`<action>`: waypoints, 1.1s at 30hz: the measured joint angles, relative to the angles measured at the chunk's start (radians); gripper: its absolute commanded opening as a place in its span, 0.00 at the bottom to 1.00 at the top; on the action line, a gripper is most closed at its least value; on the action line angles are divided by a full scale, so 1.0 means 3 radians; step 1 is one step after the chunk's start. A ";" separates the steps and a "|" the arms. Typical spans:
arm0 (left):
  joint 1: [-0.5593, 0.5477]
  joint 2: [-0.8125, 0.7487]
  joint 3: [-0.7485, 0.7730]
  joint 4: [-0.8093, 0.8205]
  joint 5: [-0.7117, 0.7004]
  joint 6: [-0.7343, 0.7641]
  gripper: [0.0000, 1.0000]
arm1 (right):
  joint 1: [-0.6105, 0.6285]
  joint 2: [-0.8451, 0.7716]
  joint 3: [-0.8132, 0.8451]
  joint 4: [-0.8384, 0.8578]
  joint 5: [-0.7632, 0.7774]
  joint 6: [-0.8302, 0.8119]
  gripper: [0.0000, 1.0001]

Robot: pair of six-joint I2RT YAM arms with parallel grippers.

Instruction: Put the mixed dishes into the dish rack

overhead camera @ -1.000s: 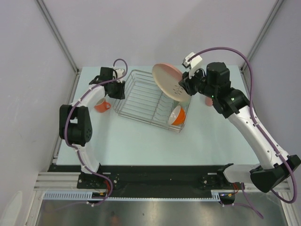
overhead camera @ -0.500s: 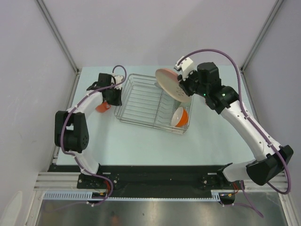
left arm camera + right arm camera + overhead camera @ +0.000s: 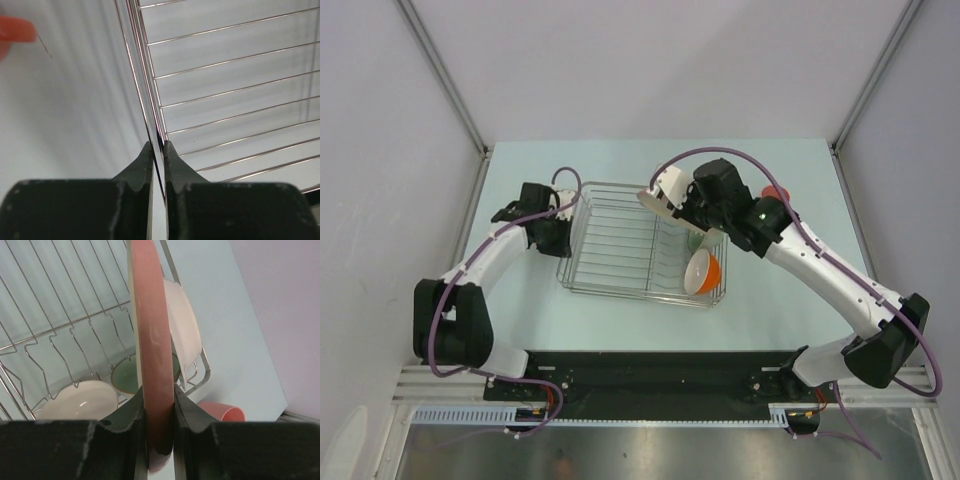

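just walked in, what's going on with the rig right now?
Rack loading, partway through. The right gripper is shut on the salmon-pink plate, holding it on edge over the right end of the dish rack, next to the white plate standing in the tines. The grey-green bowl and orange bowl sit in the rack. The left gripper pinches the rack's left rim wire. The salmon-pink cup is on the table, outside the rack.

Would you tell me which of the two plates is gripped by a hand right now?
The salmon-pink plate, clamped edge-on in the right hand over the dish rack. The white plate sits in the rack beyond it, with no hand on it.
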 measured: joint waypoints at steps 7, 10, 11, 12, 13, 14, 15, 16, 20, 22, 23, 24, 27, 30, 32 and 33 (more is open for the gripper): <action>-0.0033 -0.0118 -0.0031 -0.0347 0.0088 0.0042 0.35 | 0.0182 -0.0015 -0.0034 -0.0189 0.0075 -0.0234 0.00; -0.0064 -0.0168 -0.0031 -0.0487 0.0210 0.0098 0.49 | 0.0267 -0.0015 -0.0036 -0.0261 0.0122 -0.0303 0.00; -0.0069 -0.0175 -0.0031 -0.0506 0.0226 0.0118 0.52 | 0.0299 -0.0015 -0.0036 -0.0280 0.0145 -0.0324 0.00; -0.0071 -0.0183 -0.0031 -0.0534 0.0271 0.0114 0.54 | 0.0320 -0.0015 -0.0038 -0.0294 0.0161 -0.0337 0.00; -0.0074 -0.0186 -0.0031 -0.0554 0.0295 0.0113 0.56 | 0.0351 -0.0017 -0.0046 -0.0304 0.0181 -0.0348 0.00; -0.0079 -0.0188 -0.0031 -0.0573 0.0319 0.0113 0.58 | 0.0376 -0.0020 -0.0055 -0.0315 0.0201 -0.0351 0.00; -0.0081 -0.0188 -0.0031 -0.0587 0.0341 0.0117 0.63 | 0.0402 -0.0023 -0.0066 -0.0327 0.0221 -0.0361 0.00; -0.0084 -0.0188 -0.0031 -0.0596 0.0351 0.0121 0.64 | 0.0420 -0.0027 -0.0074 -0.0333 0.0233 -0.0367 0.00; -0.0085 -0.0188 -0.0029 -0.0621 0.0367 0.0130 0.65 | 0.0512 -0.0036 -0.0086 -0.0385 0.0275 -0.0384 0.00; -0.0086 -0.0188 -0.0015 -0.0633 0.0367 0.0134 0.65 | 0.0571 -0.0050 -0.0088 -0.0423 0.0306 -0.0385 0.00; -0.0086 -0.0188 -0.0001 -0.0640 0.0366 0.0136 0.65 | 0.0598 -0.0060 -0.0092 -0.0440 0.0305 -0.0384 0.00; -0.0086 -0.0188 0.0017 -0.0642 0.0364 0.0139 0.64 | 0.0617 -0.0070 -0.0098 -0.0448 0.0305 -0.0384 0.00; -0.0086 -0.0188 0.0097 -0.0647 0.0342 0.0161 0.64 | 0.0669 -0.0106 -0.0134 -0.0470 0.0305 -0.0383 0.00; -0.0086 -0.0188 0.0196 -0.0641 0.0290 0.0192 0.64 | 0.0710 -0.0140 -0.0205 -0.0477 0.0304 -0.0373 0.00; -0.0086 -0.0188 0.0229 -0.0637 0.0270 0.0207 0.64 | 0.0730 -0.0160 -0.0254 -0.0451 0.0295 -0.0371 0.00; -0.0086 -0.0188 0.0240 -0.0637 0.0259 0.0216 0.64 | 0.0736 -0.0169 -0.0276 -0.0437 0.0286 -0.0370 0.00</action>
